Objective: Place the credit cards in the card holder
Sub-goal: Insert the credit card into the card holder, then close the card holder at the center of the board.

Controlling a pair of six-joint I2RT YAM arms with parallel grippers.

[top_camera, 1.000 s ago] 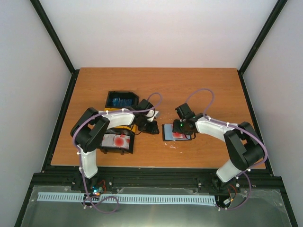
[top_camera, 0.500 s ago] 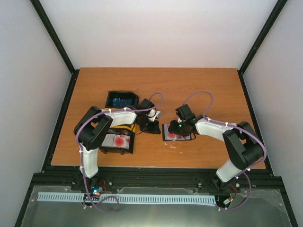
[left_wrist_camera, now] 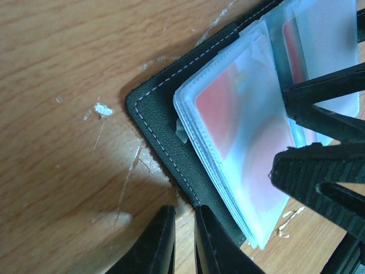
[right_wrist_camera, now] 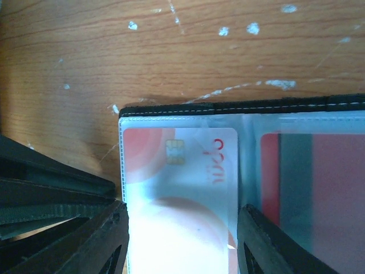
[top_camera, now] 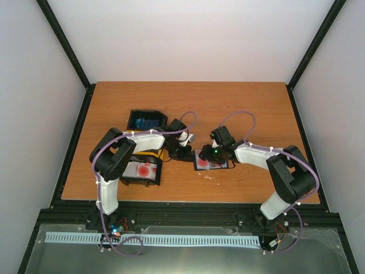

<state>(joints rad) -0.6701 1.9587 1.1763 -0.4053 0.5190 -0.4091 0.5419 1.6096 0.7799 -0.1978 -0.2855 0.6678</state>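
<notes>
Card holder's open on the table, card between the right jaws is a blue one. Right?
Not quite. The card between the right gripper's jaws is white with red blotches, not blue; the right wrist view shows it clearly. The rest holds: the card holder lies open on the table.
</notes>
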